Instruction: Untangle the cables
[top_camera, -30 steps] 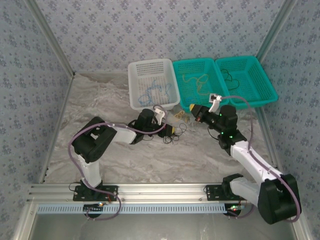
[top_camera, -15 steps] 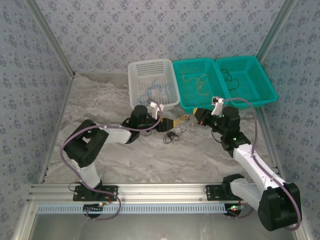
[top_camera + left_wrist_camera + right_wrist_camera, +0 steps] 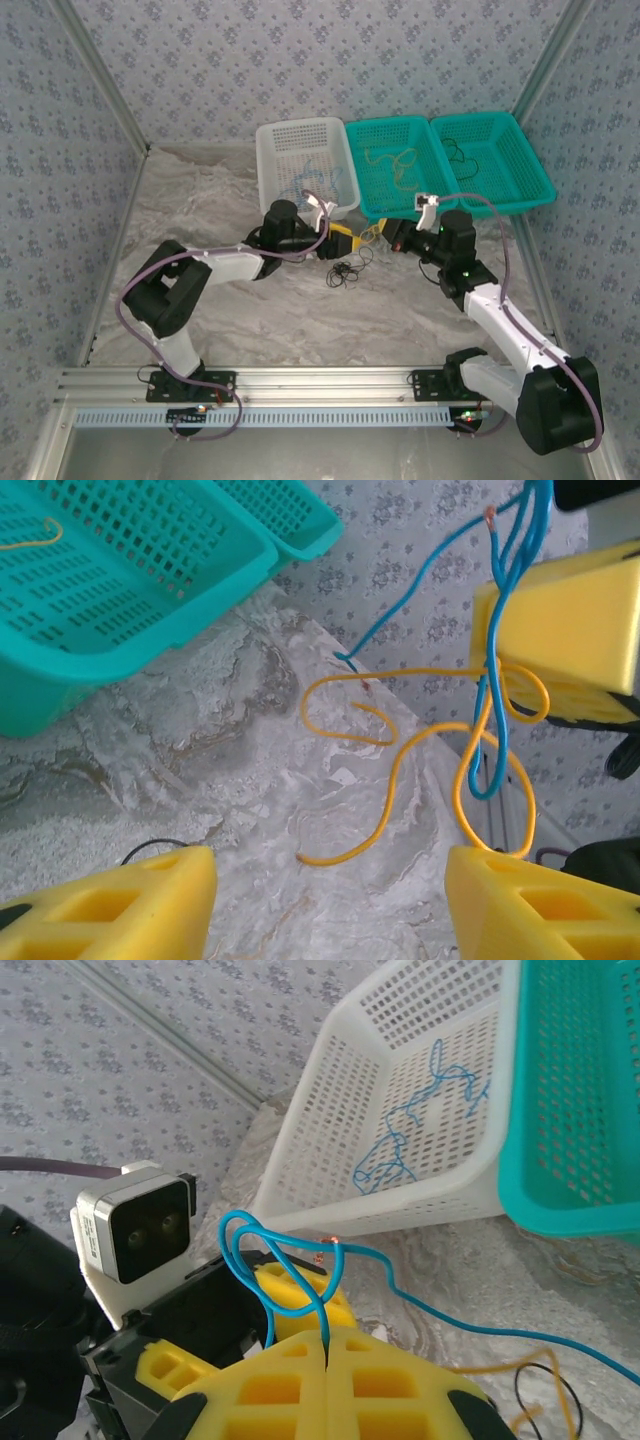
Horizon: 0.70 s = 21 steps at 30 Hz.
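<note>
Blue-grey flowered wallpaper (image 3: 300, 60) closes the cell on three sides, with bare metal posts (image 3: 100, 75) in the corners. The desk (image 3: 190, 200) is covered by a wrinkled, marble-patterned sheet. Along its far edge stand three baskets. The white basket (image 3: 268, 190) holds a blue strand (image 3: 312, 180), the middle teal basket (image 3: 360, 190) a yellow-tan strand (image 3: 398, 165), and the right teal basket (image 3: 530, 170) a black strand (image 3: 462, 155). Just in front of the baskets the two arms meet. The right jaws are pressed together on a blue cable (image 3: 480, 792), which hangs over the sheet with a yellow cable (image 3: 420, 670) looped through it. The left jaws stand apart, their yellow fingers (image 3: 110, 905) empty and facing that tangle. A black cable (image 3: 346, 272) lies loose on the desk on the near side of both.
</note>
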Each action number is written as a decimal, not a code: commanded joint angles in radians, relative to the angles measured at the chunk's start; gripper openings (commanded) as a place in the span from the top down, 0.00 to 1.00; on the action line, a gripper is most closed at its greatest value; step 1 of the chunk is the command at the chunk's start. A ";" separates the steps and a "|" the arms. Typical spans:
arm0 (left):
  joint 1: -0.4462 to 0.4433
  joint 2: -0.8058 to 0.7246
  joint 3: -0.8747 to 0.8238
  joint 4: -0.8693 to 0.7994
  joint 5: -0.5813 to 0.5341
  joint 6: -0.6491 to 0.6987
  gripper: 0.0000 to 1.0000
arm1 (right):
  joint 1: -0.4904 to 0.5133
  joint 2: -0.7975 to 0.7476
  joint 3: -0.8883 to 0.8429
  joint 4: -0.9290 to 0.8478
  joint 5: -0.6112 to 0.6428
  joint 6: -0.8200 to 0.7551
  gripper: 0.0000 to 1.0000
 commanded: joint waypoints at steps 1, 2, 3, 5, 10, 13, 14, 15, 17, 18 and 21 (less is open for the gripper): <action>-0.013 -0.020 0.064 -0.093 0.050 0.143 0.39 | 0.005 0.010 0.055 -0.002 -0.059 -0.006 1.00; -0.014 -0.019 0.074 -0.110 0.060 0.155 0.40 | 0.007 0.011 0.057 -0.001 -0.061 -0.006 1.00; -0.014 -0.019 0.079 -0.120 0.069 0.163 0.42 | 0.008 0.011 0.062 -0.003 -0.059 -0.006 1.00; -0.014 -0.019 0.081 -0.122 0.081 0.170 0.45 | 0.010 0.011 0.062 0.000 -0.058 -0.006 1.00; -0.015 -0.017 0.090 -0.108 0.104 0.160 0.45 | 0.016 0.013 0.062 0.005 -0.056 0.015 1.00; -0.013 -0.013 0.102 -0.099 0.119 0.143 0.38 | 0.020 0.017 0.060 0.005 -0.054 0.014 1.00; -0.013 -0.012 0.108 -0.099 0.127 0.140 0.36 | 0.021 0.017 0.060 0.004 -0.051 0.015 1.00; -0.013 -0.011 0.112 -0.097 0.135 0.136 0.34 | 0.022 0.017 0.060 0.005 -0.049 0.015 1.00; -0.013 -0.012 0.117 -0.092 0.152 0.128 0.32 | 0.025 0.015 0.058 0.001 -0.039 0.014 1.00; -0.014 -0.013 0.115 -0.088 0.157 0.123 0.31 | 0.024 0.015 0.057 0.002 -0.032 0.014 1.00; -0.014 -0.015 0.105 -0.061 0.164 0.107 0.30 | 0.025 0.015 0.057 -0.009 -0.011 0.015 1.00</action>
